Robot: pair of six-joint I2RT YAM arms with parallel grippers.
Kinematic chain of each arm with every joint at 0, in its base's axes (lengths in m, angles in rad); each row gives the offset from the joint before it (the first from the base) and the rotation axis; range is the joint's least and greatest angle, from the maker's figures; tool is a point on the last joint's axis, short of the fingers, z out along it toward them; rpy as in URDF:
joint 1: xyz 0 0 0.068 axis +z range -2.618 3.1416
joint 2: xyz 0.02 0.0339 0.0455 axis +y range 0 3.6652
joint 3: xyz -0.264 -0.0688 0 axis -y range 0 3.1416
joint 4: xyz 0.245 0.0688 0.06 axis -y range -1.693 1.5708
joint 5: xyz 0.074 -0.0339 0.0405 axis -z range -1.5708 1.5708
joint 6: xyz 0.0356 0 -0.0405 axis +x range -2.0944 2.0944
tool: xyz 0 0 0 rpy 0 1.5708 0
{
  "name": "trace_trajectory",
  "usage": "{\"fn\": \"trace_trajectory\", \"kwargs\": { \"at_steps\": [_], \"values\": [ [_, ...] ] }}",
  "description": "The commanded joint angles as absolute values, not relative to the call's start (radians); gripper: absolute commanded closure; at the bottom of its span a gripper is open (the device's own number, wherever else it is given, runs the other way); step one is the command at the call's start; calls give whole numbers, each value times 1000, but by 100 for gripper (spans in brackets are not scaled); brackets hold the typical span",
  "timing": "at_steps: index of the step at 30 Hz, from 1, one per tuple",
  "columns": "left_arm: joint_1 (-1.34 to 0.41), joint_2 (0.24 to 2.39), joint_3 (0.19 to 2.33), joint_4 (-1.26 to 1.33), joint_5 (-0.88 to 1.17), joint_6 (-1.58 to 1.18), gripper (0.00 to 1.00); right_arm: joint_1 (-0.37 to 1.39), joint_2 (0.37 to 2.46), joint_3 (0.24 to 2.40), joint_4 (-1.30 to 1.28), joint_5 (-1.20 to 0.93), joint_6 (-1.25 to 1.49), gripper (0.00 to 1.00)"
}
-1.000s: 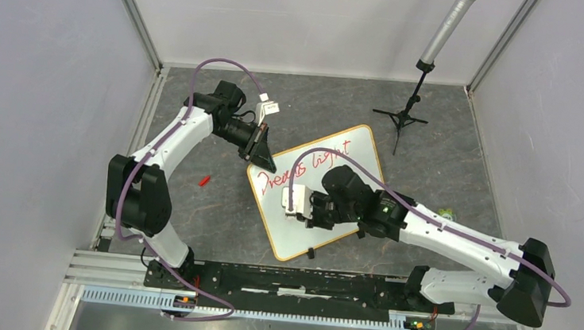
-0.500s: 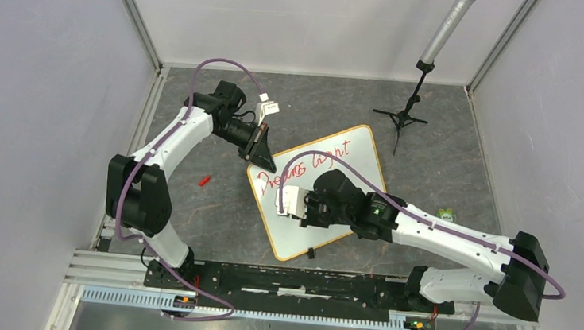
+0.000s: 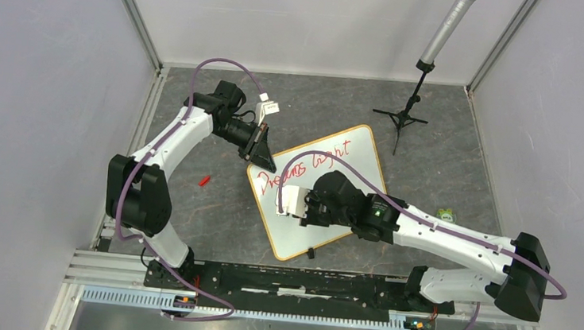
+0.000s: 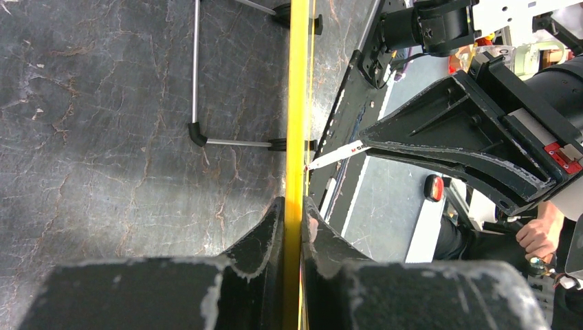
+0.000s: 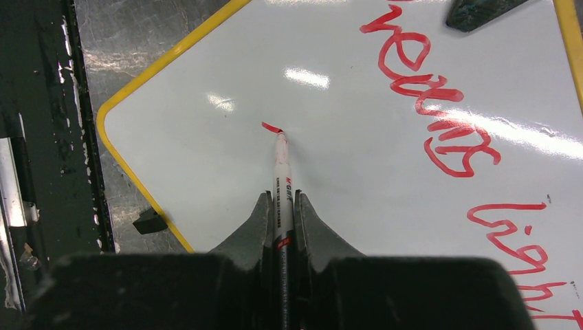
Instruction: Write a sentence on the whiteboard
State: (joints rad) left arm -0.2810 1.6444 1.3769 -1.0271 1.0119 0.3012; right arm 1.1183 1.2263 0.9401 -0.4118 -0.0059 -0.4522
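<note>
The whiteboard (image 3: pixel 358 151) lies slanted on the dark table, with a yellow rim (image 4: pixel 297 103). My left gripper (image 3: pixel 262 157) (image 4: pixel 292 203) is shut on its left edge. The sentence reads "Dreams" (image 3: pixel 281 182) (image 5: pixel 440 117) and "light" (image 3: pixel 329 159) (image 5: pixel 522 247) in red. My right gripper (image 3: pixel 298 211) (image 5: pixel 282 199) is shut on a white marker (image 5: pixel 282 179) that points down at the board (image 5: pixel 206 158). Its red tip touches the bare lower part of the board, at the end of a short fresh red stroke (image 5: pixel 271 127).
A small red cap (image 3: pixel 204 180) lies on the table left of the board. A black tripod stand (image 3: pixel 407 111) rises at the back right. A small green item (image 3: pixel 446 214) sits at the right. A black clip (image 5: pixel 148 220) sticks out of the board's near edge, by the base rail (image 3: pixel 302 282).
My right gripper slid a little toward the back over the board, carrying the marker with it, and then held still. The left arm and the board have not moved.
</note>
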Motion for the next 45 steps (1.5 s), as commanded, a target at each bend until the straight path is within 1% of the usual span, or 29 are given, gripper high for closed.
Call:
{"fn": "trace_trajectory", "kwargs": {
  "at_steps": [1,20,26,30,39,45],
  "values": [
    [-278,1646,1378,-1026,995,325,98,1115,1212,952,-385,28,-469,100],
    [-278,1661,1380,-1026,988,330,97,1135,1213,839,-409,-115,-479,100],
    [-278,1662,1381,-1026,987,329,98,1160,1237,854,-399,-133,-476,100],
    [-278,1660,1379,-1027,984,328,98,1160,1218,883,-396,-152,-472,100],
    [-278,1663,1384,-1026,991,327,98,1131,1178,952,-425,-111,-460,100],
    [-278,1664,1385,-1026,992,326,98,1118,1192,952,-409,-59,-451,100]
  ]
}}
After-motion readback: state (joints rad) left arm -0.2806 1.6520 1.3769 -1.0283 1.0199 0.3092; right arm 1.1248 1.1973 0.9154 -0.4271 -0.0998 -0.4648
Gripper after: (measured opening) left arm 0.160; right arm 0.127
